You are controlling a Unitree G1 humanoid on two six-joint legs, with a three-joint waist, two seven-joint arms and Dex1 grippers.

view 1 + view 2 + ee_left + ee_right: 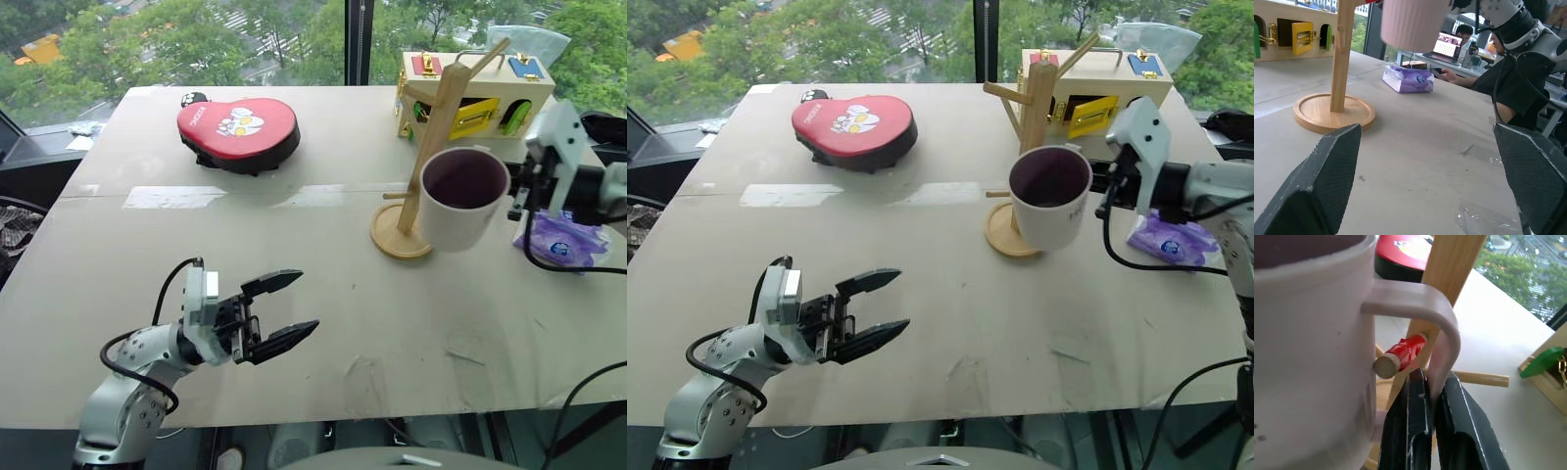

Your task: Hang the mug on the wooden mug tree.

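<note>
From the head views, you are holding the mug [462,199] aloft just beside the wooden mug tree [438,147], its dark inside looking empty, while your left gripper [284,311] is hanging spread and idle. In the right wrist view, your right gripper [1432,396] is pinching the loop handle, a red-tipped peg [1400,354] poking into the loop. Ceramic is likely stiff, slick and fragile.

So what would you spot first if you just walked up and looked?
Probably the white mug hanging in the air by the wooden mug tree, on the table's right side: the right pincer pinches its handle, with a peg poking close to the loop. Next, the bright red heart-shaped pad at the far left. Nearer, the left pincer hovers wide open over the table.
</note>
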